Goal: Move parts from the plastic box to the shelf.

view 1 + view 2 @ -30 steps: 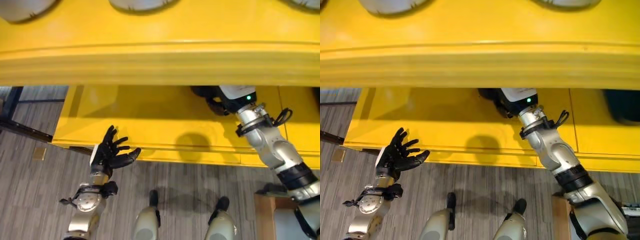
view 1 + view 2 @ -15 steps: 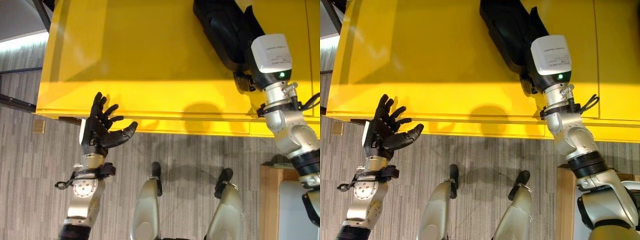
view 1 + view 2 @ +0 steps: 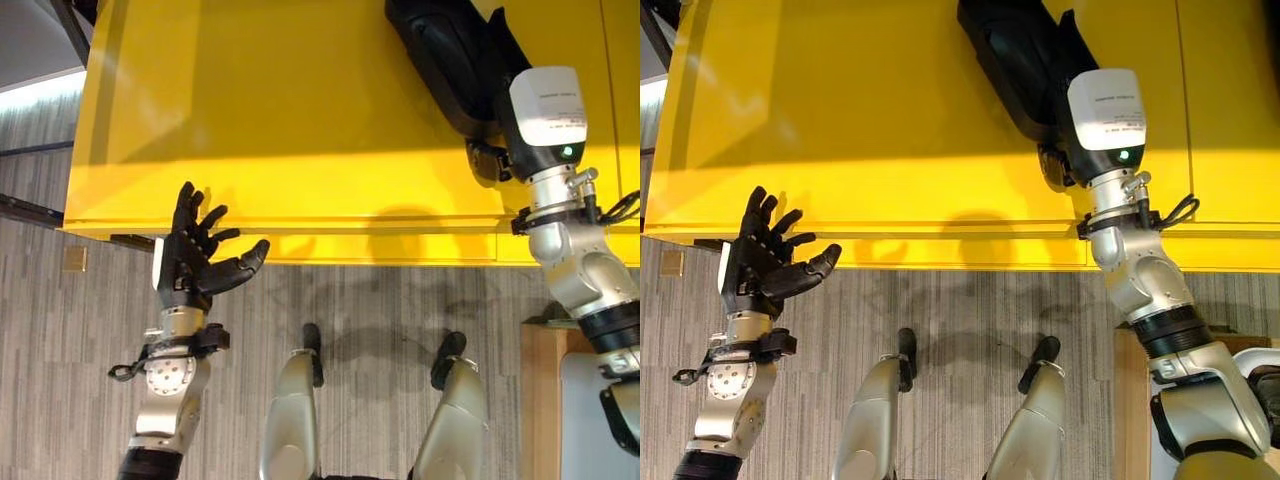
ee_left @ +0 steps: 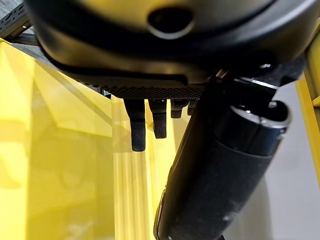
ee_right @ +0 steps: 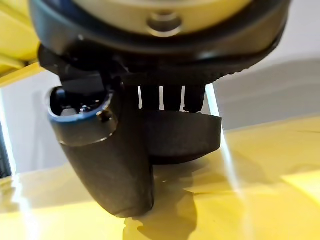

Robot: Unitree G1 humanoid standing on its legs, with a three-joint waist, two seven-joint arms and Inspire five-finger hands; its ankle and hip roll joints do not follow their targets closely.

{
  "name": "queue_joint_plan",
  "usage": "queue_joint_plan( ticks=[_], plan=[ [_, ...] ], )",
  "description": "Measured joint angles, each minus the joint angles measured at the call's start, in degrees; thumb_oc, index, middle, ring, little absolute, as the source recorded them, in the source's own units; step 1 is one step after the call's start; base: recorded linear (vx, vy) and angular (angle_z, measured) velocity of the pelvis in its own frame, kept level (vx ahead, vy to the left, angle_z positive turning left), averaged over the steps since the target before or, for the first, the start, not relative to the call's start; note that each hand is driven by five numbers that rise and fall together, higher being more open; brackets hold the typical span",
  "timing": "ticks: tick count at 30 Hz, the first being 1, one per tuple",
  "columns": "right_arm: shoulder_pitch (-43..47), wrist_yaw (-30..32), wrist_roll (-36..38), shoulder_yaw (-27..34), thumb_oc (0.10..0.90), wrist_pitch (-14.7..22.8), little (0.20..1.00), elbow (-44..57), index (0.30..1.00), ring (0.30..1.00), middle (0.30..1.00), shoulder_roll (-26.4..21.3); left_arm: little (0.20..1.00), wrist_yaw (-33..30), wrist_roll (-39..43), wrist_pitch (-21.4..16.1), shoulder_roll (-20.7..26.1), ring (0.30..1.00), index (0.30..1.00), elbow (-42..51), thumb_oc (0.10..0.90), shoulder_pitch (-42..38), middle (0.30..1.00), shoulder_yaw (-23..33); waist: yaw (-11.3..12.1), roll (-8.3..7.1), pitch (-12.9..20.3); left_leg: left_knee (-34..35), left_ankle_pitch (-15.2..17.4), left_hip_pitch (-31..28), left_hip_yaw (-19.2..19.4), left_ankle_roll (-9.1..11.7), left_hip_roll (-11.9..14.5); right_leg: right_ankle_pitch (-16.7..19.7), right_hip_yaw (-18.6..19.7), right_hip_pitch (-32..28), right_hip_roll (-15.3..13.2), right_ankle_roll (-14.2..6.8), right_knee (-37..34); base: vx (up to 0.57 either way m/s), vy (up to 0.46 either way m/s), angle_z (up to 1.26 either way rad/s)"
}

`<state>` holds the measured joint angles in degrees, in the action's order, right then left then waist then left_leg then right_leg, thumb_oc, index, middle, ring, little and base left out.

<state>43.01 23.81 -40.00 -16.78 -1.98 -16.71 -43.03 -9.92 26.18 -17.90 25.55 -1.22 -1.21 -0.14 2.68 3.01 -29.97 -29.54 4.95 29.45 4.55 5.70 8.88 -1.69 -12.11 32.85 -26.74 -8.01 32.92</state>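
Placing step: right hand grips black part on yellow shelf. Left hand open, empty. Next: release, withdraw.

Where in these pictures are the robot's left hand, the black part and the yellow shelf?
left hand point(image 3: 190, 268), left eye view, on the palm.
black part point(image 3: 445, 60), left eye view, on its broad upper face.
yellow shelf point(image 3: 280, 110), left eye view, on its bare top surface.

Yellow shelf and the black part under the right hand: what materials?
Yellow shelf: looks like painted metal or glossy plastic; smooth, with sheen and faint reflections. Black part under the right hand: seems moulded plastic, dark, semi-gloss, rounded edges. Neither is certain.
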Motion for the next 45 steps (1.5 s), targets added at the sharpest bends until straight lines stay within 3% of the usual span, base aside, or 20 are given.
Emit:
queue_joint_plan(
  ticks=[13,25,36,37,38,39,40,45],
  plan=[
    [-2.15,7.52,4.29,5.11,0.4,-2.32,0.3,-3.58,0.3,0.3,0.3,11.73,1.0,-1.87,-0.12,0.21,-0.02,1.0,1.0,-1.28,0.9,0.16,1.0,-0.35,-0.9,0.14,0.08,0.66,-0.01,-1.68,0.14,0.02,0.01,0.1,-0.03,-1.65,0.06,0.12,-0.44,0.0,-0.001,0.0],
    [-2.62,9.06,4.13,5.06,0.4,-2.38,0.3,-3.44,0.3,0.3,0.3,11.74,1.0,-2.2,-0.85,0.11,-0.02,1.0,1.0,-1.29,0.9,0.18,1.0,-0.39,-0.9,0.27,0.09,0.88,-0.08,-1.63,0.03,0.14,0.01,0.06,-0.1,-1.53,0.06,0.07,-0.39,0.0,0.0,0.0],
    [-2.75,6.49,3.95,3.68,0.4,-1.59,0.3,-1.7,0.3,0.3,0.3,7.66,1.0,-2.33,-1.89,-0.08,-0.02,1.0,1.0,-1.04,0.9,0.31,1.0,-0.33,-0.83,0.47,0.05,0.98,-0.07,-1.3,-0.04,0.14,0.02,-0.04,-0.22,-1.25,0.04,-0.07,-0.42,0.0,0.0,0.0],
    [-2.8,5.59,3.84,3.25,0.531,-1.06,0.484,-1.48,0.484,0.484,0.484,6.23,1.0,-2.17,-1.89,-0.07,-0.02,1.0,1.0,-0.94,0.9,0.33,1.0,-0.3,-0.78,0.47,0.05,1.01,-0.07,-1.27,-0.07,0.14,0.03,-0.09,-0.28,-1.26,0.04,-0.1,-0.41,0.0,0.0,0.0],
    [-2.8,5.13,3.3,2.55,0.531,-0.81,0.484,-1.3,0.484,0.484,0.484,5.1,1.0,-2.02,-1.89,-0.07,-0.02,1.0,1.0,-0.93,0.9,0.32,1.0,-0.23,-0.77,0.47,0.05,1.05,-0.07,-1.24,-0.07,0.15,0.02,-0.1,-0.3,-1.25,0.03,-0.11,-0.41,0.0,0.0,0.0],
    [-2.71,4.5,2.35,1.36,0.792,-0.71,0.849,-0.84,0.849,0.849,0.849,3.25,1.0,-1.96,-1.89,-0.07,-0.02,1.0,1.0,-0.94,0.9,0.36,1.0,-0.18,-0.72,0.47,0.05,1.04,-0.07,-1.23,-0.09,0.15,0.01,-0.11,-0.32,-1.26,0.02,-0.11,-0.42,0.0,0.0,0.0],
    [-2.63,3.69,1.64,1.28,0.9,-0.59,1.0,-0.49,1.0,1.0,1.0,2.7,1.0,-1.99,-1.89,-0.07,-0.03,1.0,1.0,-0.94,0.9,0.37,1.0,-0.17,-0.72,0.46,0.05,1.04,-0.07,-1.25,-0.14,0.15,0.02,-0.15,-0.43,-1.36,0.03,-0.07,-0.41,0.0,0.0,0.0],
    [-2.99,1.39,1.7,1.7,0.9,-0.77,1.0,0.82,1.0,1.0,1.0,2.22,1.0,-1.95,-1.9,-0.07,-0.27,1.0,1.0,-0.97,0.9,0.45,1.0,0.21,-0.84,0.45,0.04,1.07,-0.07,-1.26,-0.32,0.15,0.1,-0.57,-0.63,-1.33,0.01,0.0,0.04,0.0,0.0,0.0]
  ],
)
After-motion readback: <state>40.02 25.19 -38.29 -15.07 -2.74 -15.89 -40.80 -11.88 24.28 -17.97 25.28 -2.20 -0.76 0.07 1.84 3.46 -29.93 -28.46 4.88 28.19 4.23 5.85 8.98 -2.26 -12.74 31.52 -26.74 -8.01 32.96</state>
